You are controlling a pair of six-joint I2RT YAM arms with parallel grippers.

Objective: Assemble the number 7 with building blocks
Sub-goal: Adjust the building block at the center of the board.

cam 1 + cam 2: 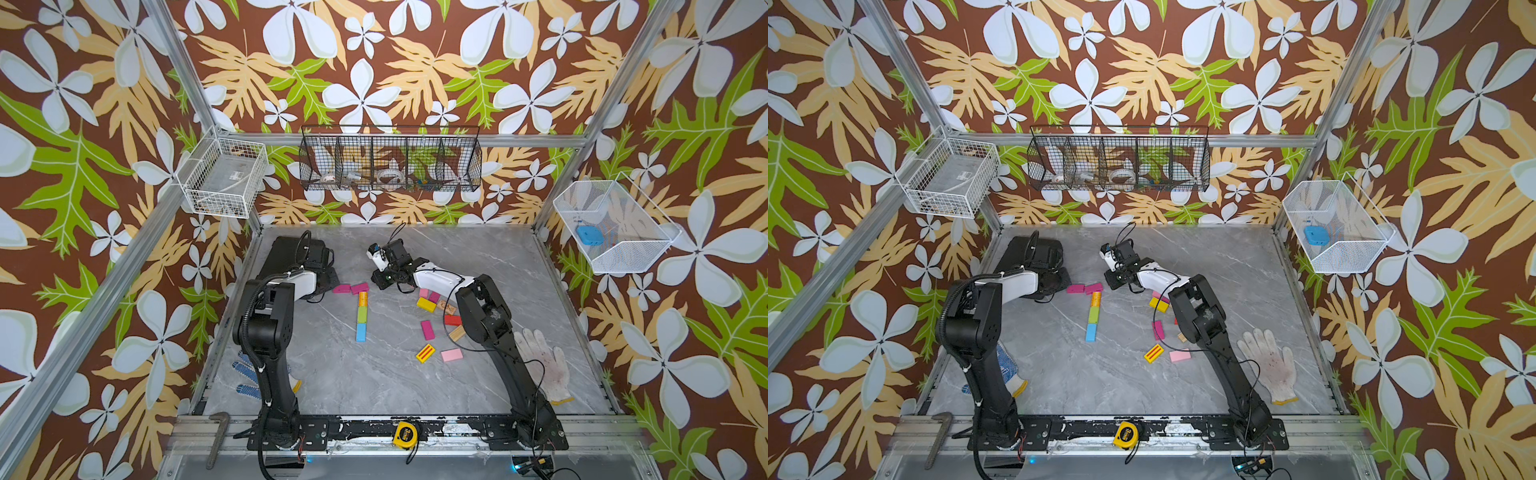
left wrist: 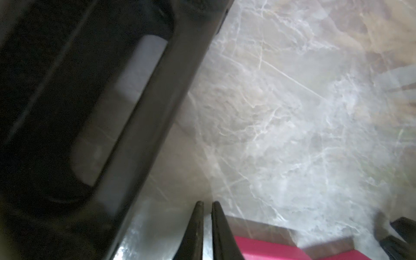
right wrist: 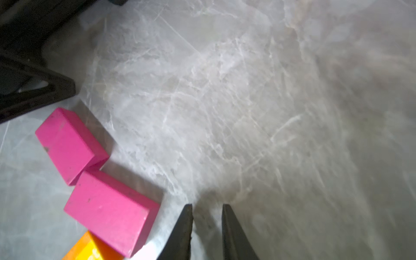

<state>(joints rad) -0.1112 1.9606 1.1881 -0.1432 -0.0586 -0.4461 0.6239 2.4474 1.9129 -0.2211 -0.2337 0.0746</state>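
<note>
In both top views, two magenta blocks (image 1: 341, 288) (image 1: 360, 287) lie end to end. Below the right one runs a column of an orange block (image 1: 363, 299), a green one (image 1: 362, 315) and a blue one (image 1: 361, 332). My left gripper (image 2: 207, 203) is shut and empty, its tips just left of the magenta blocks (image 2: 270, 249). My right gripper (image 3: 206, 206) hangs low just right of them (image 3: 110, 209), jaws a narrow gap apart with bare table between. Loose building blocks lie to the right: yellow (image 1: 426, 304), magenta (image 1: 428, 329), striped yellow (image 1: 425, 353), pink (image 1: 451, 354), red (image 1: 452, 320).
A black flat object (image 1: 286, 253) lies at the back left under my left wrist. A white glove (image 1: 544, 361) rests at the right and a blue-dotted glove (image 1: 245, 374) at the left. A yellow tape measure (image 1: 405, 434) sits on the front rail. Wire baskets (image 1: 390, 160) hang on the walls.
</note>
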